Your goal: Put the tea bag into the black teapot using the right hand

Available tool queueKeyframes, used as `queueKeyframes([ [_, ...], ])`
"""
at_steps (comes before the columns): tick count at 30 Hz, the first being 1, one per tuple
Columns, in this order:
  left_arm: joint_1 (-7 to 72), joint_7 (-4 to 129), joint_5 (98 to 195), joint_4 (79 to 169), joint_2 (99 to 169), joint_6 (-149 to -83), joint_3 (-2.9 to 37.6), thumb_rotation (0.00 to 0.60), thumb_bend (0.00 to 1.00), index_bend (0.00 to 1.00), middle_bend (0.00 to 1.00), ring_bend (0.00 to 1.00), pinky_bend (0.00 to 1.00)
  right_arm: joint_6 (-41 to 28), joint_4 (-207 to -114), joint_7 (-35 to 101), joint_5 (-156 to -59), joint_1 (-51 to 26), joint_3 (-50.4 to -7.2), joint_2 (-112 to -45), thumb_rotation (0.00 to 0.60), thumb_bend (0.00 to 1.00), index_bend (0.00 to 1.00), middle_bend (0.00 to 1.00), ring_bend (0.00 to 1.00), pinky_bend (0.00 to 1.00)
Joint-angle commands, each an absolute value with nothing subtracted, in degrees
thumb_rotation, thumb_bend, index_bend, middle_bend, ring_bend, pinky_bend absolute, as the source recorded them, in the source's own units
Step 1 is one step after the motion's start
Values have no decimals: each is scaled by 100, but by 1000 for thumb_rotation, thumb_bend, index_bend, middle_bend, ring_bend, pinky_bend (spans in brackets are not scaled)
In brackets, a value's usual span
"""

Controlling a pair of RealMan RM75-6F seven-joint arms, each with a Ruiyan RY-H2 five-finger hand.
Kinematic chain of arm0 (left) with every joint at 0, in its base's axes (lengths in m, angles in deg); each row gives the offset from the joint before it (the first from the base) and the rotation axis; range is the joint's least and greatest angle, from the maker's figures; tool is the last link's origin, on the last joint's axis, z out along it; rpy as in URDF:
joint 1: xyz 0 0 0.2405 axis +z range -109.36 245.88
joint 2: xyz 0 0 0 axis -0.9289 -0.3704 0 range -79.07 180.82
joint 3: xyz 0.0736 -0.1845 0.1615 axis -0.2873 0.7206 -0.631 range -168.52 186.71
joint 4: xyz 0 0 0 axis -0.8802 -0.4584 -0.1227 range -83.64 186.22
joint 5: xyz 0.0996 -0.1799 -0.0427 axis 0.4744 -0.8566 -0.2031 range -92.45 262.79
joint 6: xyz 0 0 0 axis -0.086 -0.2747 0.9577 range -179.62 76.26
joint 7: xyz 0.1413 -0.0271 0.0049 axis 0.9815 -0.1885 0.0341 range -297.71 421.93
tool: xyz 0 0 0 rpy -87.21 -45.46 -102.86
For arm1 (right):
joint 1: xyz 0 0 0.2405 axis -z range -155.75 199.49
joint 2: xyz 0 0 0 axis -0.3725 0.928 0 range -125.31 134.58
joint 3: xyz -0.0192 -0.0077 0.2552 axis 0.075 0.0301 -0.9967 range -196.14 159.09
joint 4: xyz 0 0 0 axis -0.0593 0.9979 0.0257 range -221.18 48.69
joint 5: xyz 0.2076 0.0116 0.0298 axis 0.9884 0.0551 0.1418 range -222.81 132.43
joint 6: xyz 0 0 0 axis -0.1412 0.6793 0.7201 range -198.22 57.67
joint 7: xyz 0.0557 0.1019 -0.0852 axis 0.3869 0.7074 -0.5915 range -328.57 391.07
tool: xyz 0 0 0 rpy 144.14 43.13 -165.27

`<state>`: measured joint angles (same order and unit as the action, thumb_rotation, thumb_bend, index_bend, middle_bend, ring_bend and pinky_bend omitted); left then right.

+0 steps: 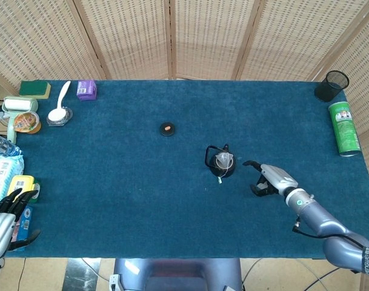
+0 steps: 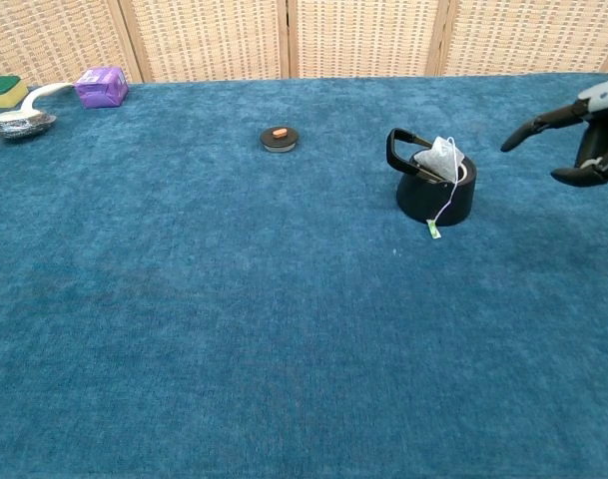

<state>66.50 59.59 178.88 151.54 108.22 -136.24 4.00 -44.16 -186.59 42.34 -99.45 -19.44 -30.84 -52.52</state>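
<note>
Blue-carpeted table (image 1: 123, 182) with black teapot (image 1: 221, 163), small lid (image 1: 167, 129) (well apart)

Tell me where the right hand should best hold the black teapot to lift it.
Probably the looped handle on the teapot: it stands up clear of the body. Come from above with the fingers, since the tea bag fills the opening beside it.

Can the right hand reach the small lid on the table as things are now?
Probably yes. The right hand is open and empty, and only the black teapot stands partly between it and the lid; it could pass beside or above.
</note>
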Motion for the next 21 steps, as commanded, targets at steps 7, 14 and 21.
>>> queueKeyframes([
  [7, 6653, 5981, 17830, 15150, 10822, -13592, 406, 600, 275, 83, 136, 0, 101, -5103, -18478, 4353, -9694, -2605, -3108, -5037, 600, 634, 65, 1000, 1000, 1000],
  [14, 6660, 5981, 17771, 15127, 10840, -13560, 407, 600, 275, 83, 135, 0, 101, -5420, -18184, 4287, -9437, -3094, -2886, -5170, 600, 638, 60, 1000, 1000, 1000],
  [21, 6676, 5958, 17742, 15092, 10862, -13553, 402, 600, 274, 84, 136, 0, 101, -5501, -18055, 4205, -9125, -3562, -2558, -5271, 600, 639, 60, 1000, 1000, 1000],
])
